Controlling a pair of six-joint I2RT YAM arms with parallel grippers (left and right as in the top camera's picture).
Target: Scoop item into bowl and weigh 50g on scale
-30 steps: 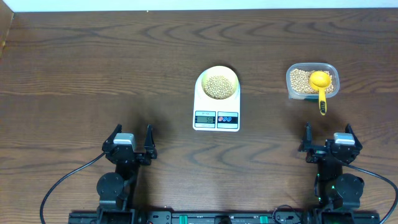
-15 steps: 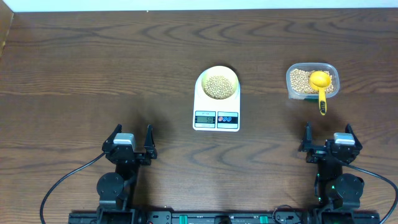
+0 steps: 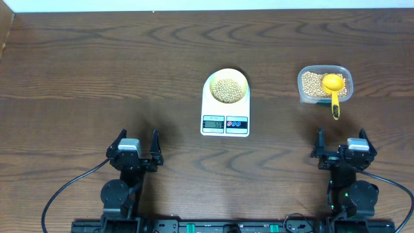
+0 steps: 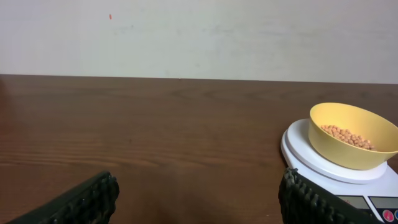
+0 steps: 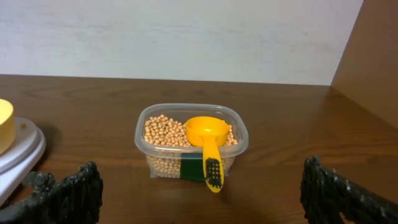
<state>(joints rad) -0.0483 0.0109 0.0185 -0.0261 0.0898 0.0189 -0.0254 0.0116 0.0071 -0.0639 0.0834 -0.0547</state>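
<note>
The pale yellow bowl [image 3: 226, 87] stands on the white scale [image 3: 225, 122] at mid table and holds beige beans [image 3: 226, 90]. The scale's display is lit but too small to read. The bowl [image 4: 351, 135] and scale [image 4: 323, 165] also show at the right in the left wrist view. More beans [image 3: 314, 84] fill a clear plastic container [image 3: 325, 97] at the right, with a yellow scoop [image 3: 333, 85] resting in it, handle over the near rim; the right wrist view shows this too [image 5: 206, 134]. My left gripper [image 3: 136, 144] and right gripper [image 3: 341, 139] are open and empty near the front edge.
The dark wooden table [image 3: 103, 71] runs back to a white wall. A wooden side panel [image 5: 373, 56] rises at the far right in the right wrist view. Black cables trail from both grippers at the front edge.
</note>
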